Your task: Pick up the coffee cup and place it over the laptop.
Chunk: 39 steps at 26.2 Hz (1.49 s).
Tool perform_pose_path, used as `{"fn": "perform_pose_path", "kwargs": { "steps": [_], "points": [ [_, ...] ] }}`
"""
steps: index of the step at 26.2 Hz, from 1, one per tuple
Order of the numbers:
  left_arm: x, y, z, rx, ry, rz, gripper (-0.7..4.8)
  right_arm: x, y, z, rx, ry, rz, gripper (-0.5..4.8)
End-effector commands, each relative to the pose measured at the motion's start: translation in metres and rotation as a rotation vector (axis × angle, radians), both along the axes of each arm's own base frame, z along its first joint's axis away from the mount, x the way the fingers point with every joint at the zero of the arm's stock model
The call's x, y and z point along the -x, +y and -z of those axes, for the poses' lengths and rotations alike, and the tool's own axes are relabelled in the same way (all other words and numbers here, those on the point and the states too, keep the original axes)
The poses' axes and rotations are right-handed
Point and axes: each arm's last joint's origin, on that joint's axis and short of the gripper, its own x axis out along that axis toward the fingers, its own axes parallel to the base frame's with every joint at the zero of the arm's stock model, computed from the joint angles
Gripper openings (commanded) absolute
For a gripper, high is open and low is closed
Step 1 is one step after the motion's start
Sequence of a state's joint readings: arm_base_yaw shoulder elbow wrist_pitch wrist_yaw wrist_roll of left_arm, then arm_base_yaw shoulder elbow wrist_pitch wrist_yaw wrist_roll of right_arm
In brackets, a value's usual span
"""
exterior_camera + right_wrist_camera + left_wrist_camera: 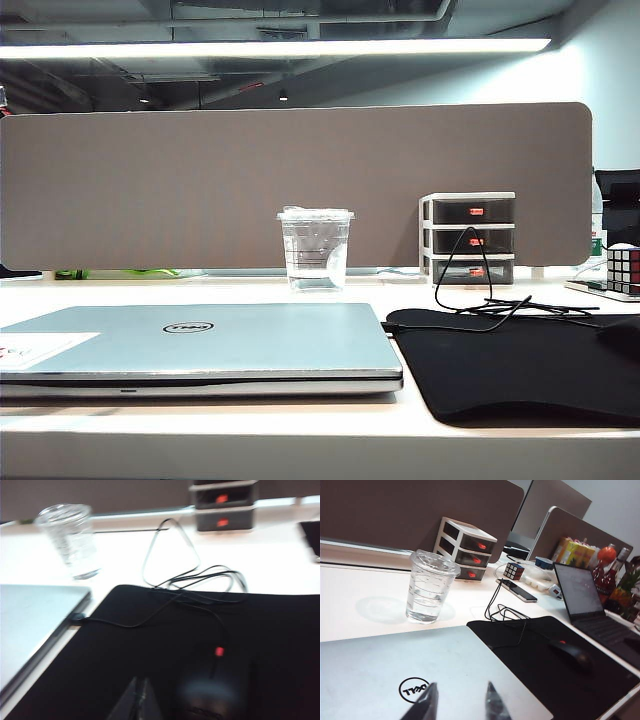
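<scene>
The coffee cup (315, 250), clear plastic with a flat lid, stands upright on the white desk just behind the laptop (200, 345), which lies closed with its Dell logo up. Neither gripper shows in the exterior view. In the left wrist view my left gripper (461, 694) hovers over the laptop lid (370, 670) beside the logo, open, with nothing between its fingers; the cup (430, 587) stands well beyond it. My right gripper (141, 682) is shut and empty over the black mat (150, 645), far from the cup (67, 537) and the laptop's edge (30, 615).
A black mat (520, 365) lies right of the laptop with a mouse (215, 685) and its looping cable (480, 290). A small drawer unit (468, 238) and a Rubik's cube (623, 265) stand at the back right before a brown partition (200, 180). An open dark laptop (580, 590) sits further right.
</scene>
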<state>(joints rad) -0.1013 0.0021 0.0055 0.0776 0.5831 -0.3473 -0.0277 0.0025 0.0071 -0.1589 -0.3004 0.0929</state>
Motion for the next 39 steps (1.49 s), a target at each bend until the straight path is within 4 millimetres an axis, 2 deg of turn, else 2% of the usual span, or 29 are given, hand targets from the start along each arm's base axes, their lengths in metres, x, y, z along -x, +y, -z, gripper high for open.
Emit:
{"fn": "perform_pose_path", "kwargs": {
  "steps": [1, 7, 15, 19, 22, 28, 34, 35, 36, 37, 39],
  "points": [
    [0.0, 0.0, -0.003, -0.044, -0.068, -0.01, 1.1, 0.0, 0.003, -0.001, 0.012, -0.031, -0.1, -0.06],
    [0.001, 0.0, -0.008, -0.058, -0.134, -0.012, 1.06, 0.001, 0.006, -0.006, 0.017, -0.098, -0.24, -0.06],
    [0.001, 0.001, -0.011, -0.053, -0.153, -0.04, 1.06, 0.001, 0.007, -0.008, 0.015, -0.119, -0.249, -0.06],
    [0.003, 0.002, -0.024, -0.045, -0.176, -0.082, 0.75, 0.001, 0.007, -0.008, 0.014, -0.119, -0.249, -0.06],
    [0.001, 0.002, -0.036, -0.048, -0.164, -0.098, 0.75, 0.001, 0.007, -0.008, 0.014, -0.119, -0.249, -0.06],
    [-0.026, -0.001, -0.065, -0.154, -0.102, -0.08, 0.83, 0.001, 0.007, -0.008, 0.014, -0.119, -0.249, -0.06],
    [-0.069, -0.007, -0.087, -0.155, -0.192, -0.023, 0.88, 0.001, 0.007, -0.008, 0.014, -0.119, -0.249, -0.06],
    [-0.085, -0.009, -0.087, -0.157, -0.184, -0.006, 1.04, 0.001, 0.007, -0.008, 0.014, -0.119, -0.249, -0.06],
    [-0.093, -0.01, -0.086, -0.16, -0.171, 0.008, 1.27, 0.001, 0.007, -0.008, 0.014, -0.119, -0.249, -0.06],
    [-0.11, -0.013, -0.083, -0.172, -0.143, 0.046, 1.71, 0.001, 0.007, -0.008, 0.014, -0.12, -0.249, -0.06],
    [-0.123, -0.015, -0.079, -0.183, -0.134, 0.084, 2.24, 0.001, 0.007, -0.008, 0.014, -0.117, -0.249, -0.06]
  ]
}}
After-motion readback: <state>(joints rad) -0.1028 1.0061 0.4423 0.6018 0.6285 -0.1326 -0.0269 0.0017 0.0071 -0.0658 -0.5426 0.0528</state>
